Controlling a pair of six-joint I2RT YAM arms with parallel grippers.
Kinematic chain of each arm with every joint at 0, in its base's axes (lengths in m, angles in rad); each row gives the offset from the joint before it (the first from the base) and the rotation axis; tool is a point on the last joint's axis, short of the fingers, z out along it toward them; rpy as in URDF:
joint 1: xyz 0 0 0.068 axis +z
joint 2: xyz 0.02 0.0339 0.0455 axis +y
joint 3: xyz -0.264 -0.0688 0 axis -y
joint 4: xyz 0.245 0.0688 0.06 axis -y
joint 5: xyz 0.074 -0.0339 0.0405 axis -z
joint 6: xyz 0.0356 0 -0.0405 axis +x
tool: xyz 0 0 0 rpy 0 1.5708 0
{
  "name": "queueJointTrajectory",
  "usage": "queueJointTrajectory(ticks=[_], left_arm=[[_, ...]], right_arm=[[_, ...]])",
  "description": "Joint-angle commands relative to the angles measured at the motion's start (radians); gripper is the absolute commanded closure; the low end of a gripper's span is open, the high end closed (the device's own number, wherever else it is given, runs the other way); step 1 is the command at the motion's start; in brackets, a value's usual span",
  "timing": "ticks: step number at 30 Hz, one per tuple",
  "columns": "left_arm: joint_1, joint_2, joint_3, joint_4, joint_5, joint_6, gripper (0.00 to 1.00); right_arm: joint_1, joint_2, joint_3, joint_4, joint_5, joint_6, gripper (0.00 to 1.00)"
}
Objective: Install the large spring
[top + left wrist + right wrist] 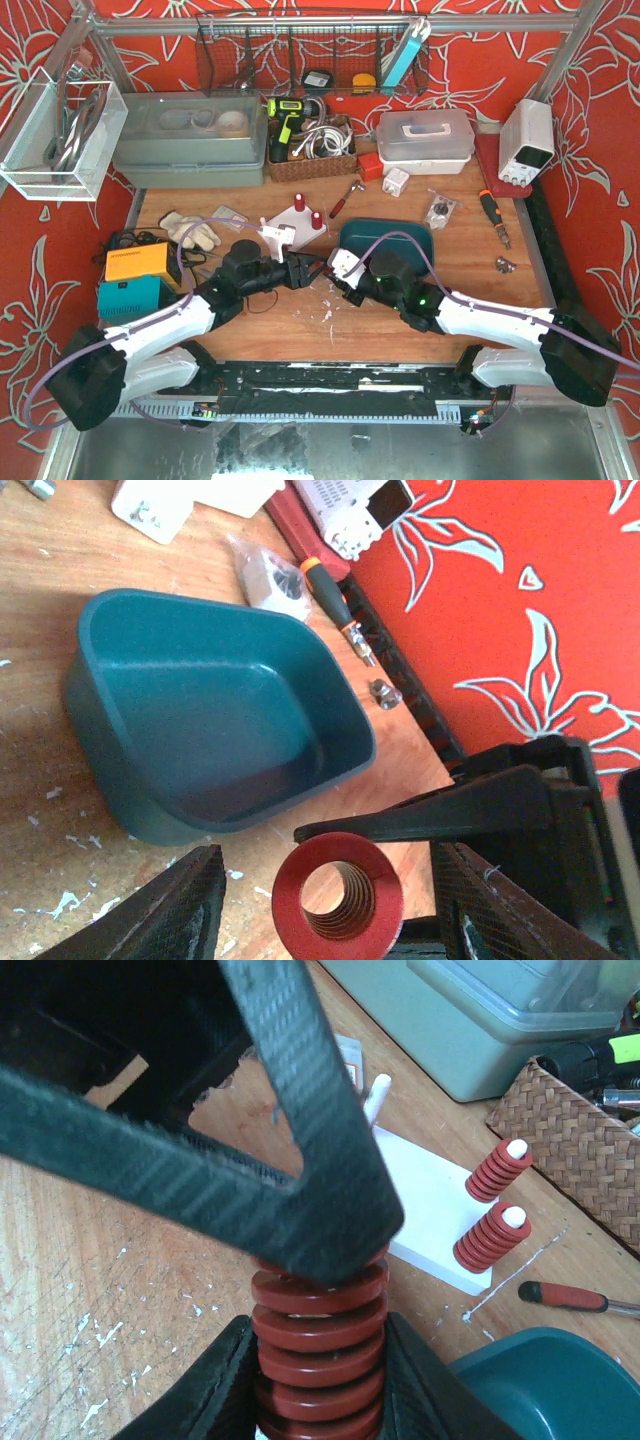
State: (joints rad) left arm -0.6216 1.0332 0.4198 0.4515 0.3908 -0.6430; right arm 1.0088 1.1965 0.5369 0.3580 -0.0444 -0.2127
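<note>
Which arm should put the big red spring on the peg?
Probably left: the right tool clamps the large spring, while the left tool stands open around it.

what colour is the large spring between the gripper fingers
Red, on every coil. The large spring shows best in the right wrist view.

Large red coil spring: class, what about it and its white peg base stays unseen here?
- Right wrist view: the large red coil spring's top end, behind the left gripper's black carbon-fibre finger.
- Left wrist view: its lower rim, cut off by the bottom edge.
- Top external view: the spring, too small to trace.
- Right wrist view: part of the white peg base, behind that finger.
</note>
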Motion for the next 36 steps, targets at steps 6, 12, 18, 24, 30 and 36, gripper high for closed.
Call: queueJointTrajectory(ticks=[6,12,18,24,30,36], left_arm=[[-0.010,0.039,0.023,0.048,0.048,0.000,0.48],[-0.010,0.028,0.021,0.046,0.033,0.008,0.60],[-0.010,0.028,0.022,0.041,0.030,0.017,0.75],[-0.010,0.019,0.027,0.026,0.017,0.026,0.85],[-0.010,-0.015,0.059,-0.044,-0.071,0.089,0.86],[-0.006,-0.020,0.132,-0.178,-0.247,0.204,0.86]], right_arm=[[0.013,0.011,0.005,0.036,0.016,-0.021,0.92],[0.019,0.026,0.015,0.023,0.015,-0.026,0.91],[0.020,0.020,0.012,0.022,0.026,-0.029,0.89],[0.021,0.022,0.020,0.012,0.050,-0.014,0.70],[0.021,-0.018,0.039,-0.037,0.129,0.023,0.34],[0.020,-0.090,0.079,-0.181,0.246,0.103,0.08]])
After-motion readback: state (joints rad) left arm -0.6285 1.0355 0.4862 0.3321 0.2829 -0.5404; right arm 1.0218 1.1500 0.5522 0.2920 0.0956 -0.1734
